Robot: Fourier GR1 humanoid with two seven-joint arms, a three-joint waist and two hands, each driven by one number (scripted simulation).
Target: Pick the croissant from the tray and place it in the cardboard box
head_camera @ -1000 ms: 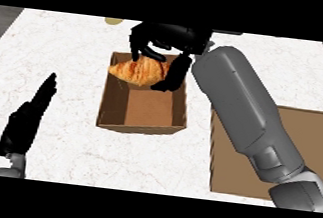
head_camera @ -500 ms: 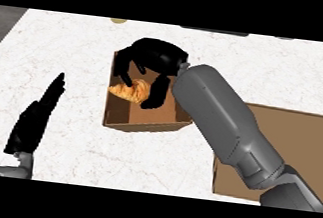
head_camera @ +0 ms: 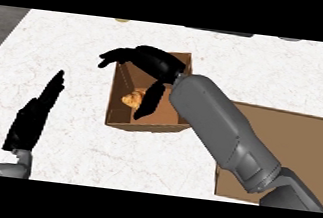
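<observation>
Croissant [head_camera: 131, 98] inside cardboard box [head_camera: 122, 121], at center. Right hand [head_camera: 149, 59] above it (fingers spread, holding nothing). Left hand [head_camera: 34, 116] flat, straight-fingered, at eight o'clock. Tray [head_camera: 306, 132] at four o'clock.

1. Counter [head_camera: 272, 73]: white, with faint reddish veining.
2. Box [head_camera: 142, 124]: brown cardboard, lighter on the inner left wall.
3. Croissant [head_camera: 131, 98]: golden orange.
4. Tray [head_camera: 303, 132]: flat brown, with a darker rim.
5. Right hand [head_camera: 151, 59]: black; forearm grey.
6. Left hand [head_camera: 34, 116]: black; wrist grey.
</observation>
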